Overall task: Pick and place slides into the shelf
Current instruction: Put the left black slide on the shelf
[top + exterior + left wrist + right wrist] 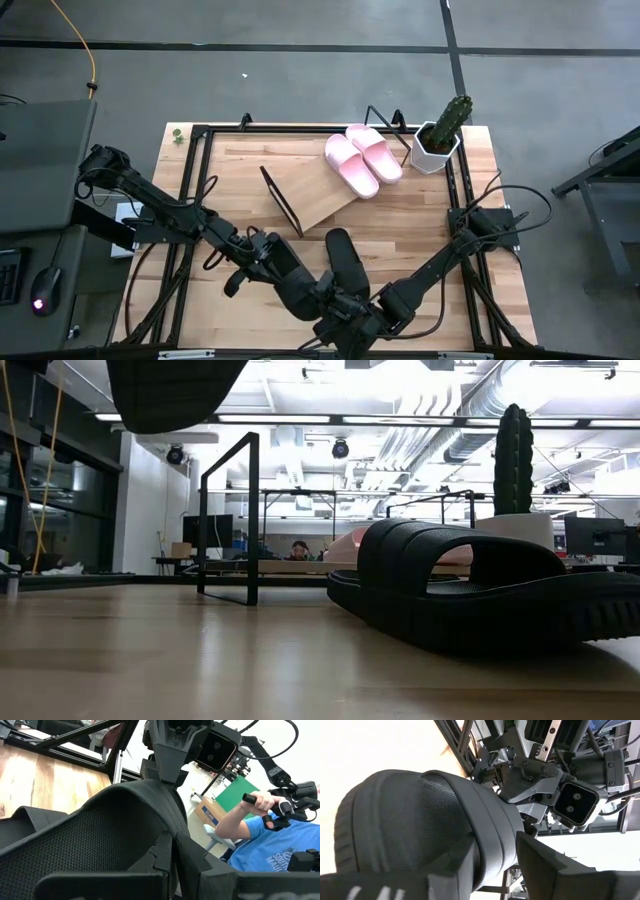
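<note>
**Q:** What is hard to make out?

**A:** From above, the arms cover the lifted black slide. The level view cuts it off at the top edge.

**Q:** Count?

**A:** Four slides. Two pink slides lie side by side on the shelf. The second black slide rests on the table, near the front edge.

**Q:** Jaws?

**A:** The left gripper and the right gripper meet over the front edge. Only the left one is clamped on the strap of the lifted black slide.

Two pink slides, two black slides, one shelf, one cactus.
</note>
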